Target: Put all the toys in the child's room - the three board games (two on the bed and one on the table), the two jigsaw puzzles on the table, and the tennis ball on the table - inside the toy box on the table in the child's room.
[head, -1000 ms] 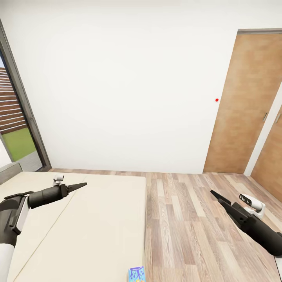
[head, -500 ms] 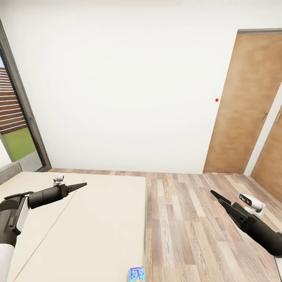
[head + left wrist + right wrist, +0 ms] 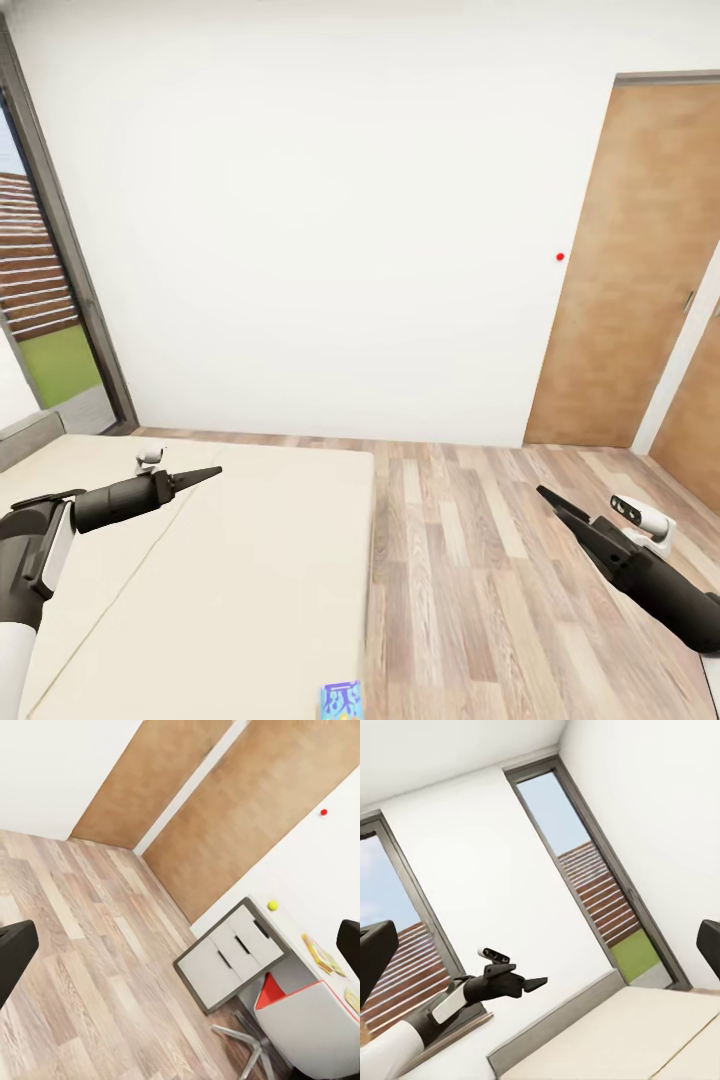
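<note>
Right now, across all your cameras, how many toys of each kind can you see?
board game: 1, at the bed edge
tennis ball: 1, on the table
jigsaw puzzles: 2, on the table; the second is cut off by the frame, so less sure
Total: 4
</note>
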You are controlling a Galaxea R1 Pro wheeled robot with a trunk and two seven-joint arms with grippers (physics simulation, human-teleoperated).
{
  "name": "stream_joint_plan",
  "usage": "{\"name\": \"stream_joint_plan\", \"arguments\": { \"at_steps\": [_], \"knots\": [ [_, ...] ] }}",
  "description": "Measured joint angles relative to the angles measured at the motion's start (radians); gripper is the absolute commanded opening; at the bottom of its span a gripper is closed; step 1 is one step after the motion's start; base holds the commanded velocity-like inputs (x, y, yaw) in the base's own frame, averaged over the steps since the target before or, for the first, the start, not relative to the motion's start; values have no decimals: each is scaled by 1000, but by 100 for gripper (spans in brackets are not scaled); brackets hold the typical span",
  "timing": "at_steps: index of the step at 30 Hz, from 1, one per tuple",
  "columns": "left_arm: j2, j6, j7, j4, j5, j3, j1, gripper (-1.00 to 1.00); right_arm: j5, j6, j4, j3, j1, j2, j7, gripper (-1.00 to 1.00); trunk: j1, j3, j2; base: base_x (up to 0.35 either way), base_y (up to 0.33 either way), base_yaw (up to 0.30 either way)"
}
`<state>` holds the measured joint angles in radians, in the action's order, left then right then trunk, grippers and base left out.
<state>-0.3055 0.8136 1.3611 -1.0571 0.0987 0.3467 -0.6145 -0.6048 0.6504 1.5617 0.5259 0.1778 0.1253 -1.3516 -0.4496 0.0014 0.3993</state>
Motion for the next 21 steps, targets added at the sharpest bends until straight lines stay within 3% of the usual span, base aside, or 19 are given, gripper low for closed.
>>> {"name": "stream_joint_plan", "arguments": {
  "at_steps": [7,21],
  "knots": [
    [1,1,-1,0,-1,0,0,100,0,0,0,0,0,0,-1,100,0,4,0,0,-163,180],
    [0,1,-1,0,-1,0,0,100,0,0,0,0,0,0,5,100,0,5,0,0,-7,11]
  ]
}}
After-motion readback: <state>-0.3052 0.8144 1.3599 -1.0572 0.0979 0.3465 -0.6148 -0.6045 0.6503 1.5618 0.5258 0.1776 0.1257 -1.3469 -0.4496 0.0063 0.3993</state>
